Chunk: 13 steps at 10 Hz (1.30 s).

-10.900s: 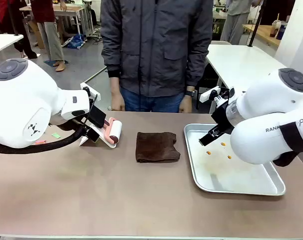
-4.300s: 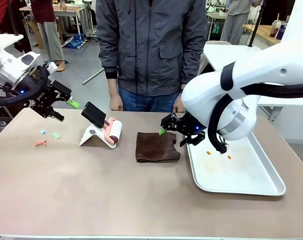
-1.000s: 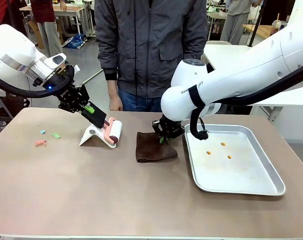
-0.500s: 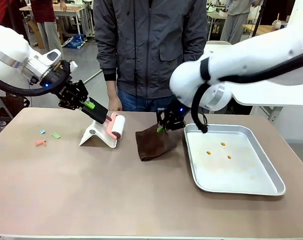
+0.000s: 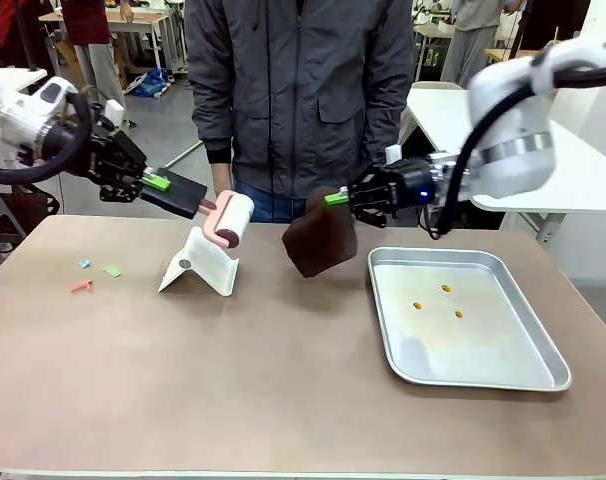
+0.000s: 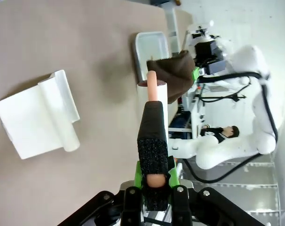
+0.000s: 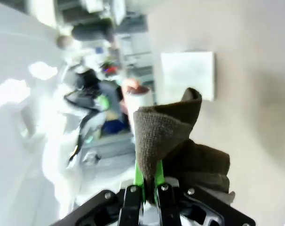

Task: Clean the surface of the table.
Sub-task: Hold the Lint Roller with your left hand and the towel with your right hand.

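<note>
The brownish table [image 5: 233, 380] spreads across the front view. My left gripper [image 5: 155, 183] is shut on the black handle of a lint roller [image 5: 228, 219], held above its white stand [image 5: 201, 264]; the roller [image 6: 152, 101] and stand [image 6: 39, 115] also show in the left wrist view. My right gripper [image 5: 338, 198] is shut on a dark brown cloth [image 5: 320, 237] that hangs in the air left of the metal tray [image 5: 483, 370]. In the right wrist view the cloth [image 7: 173, 136] bunches between the green pads. Small paper scraps [image 5: 95, 273] lie at the table's left.
A person [image 5: 303, 100] stands at the far edge between the two arms. The metal tray holds a few small orange bits [image 5: 438, 300]. White tables [image 5: 503, 130] stand behind on the right.
My right gripper has lifted the cloth off the table. My left gripper has raised the lint roller off its stand.
</note>
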Each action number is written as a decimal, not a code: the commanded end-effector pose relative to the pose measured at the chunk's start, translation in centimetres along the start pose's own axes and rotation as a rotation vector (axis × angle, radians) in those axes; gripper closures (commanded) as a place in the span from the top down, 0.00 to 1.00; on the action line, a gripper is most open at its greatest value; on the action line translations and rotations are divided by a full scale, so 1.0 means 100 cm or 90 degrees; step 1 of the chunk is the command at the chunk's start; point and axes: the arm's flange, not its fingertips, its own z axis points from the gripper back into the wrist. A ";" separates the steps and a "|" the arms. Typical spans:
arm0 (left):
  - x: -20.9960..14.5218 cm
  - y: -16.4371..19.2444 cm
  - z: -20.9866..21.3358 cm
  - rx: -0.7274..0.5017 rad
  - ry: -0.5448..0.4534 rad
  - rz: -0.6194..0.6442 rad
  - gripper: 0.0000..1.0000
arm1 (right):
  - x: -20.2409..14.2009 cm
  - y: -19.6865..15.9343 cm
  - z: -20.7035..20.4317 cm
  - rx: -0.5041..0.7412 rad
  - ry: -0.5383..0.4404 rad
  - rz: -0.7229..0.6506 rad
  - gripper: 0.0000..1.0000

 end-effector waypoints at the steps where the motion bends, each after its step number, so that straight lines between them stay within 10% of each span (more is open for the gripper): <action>1: -0.011 0.007 0.035 -0.084 -0.021 0.005 0.00 | -0.028 -0.015 0.026 0.209 0.165 -0.065 0.00; 8: -0.113 0.082 0.231 -0.131 -0.095 0.138 0.00 | -0.142 -0.032 0.132 0.291 -0.105 -0.142 0.00; 13: -0.183 0.135 0.307 -0.187 0.039 0.044 0.00 | -0.182 -0.067 0.212 0.319 -0.290 -0.159 0.00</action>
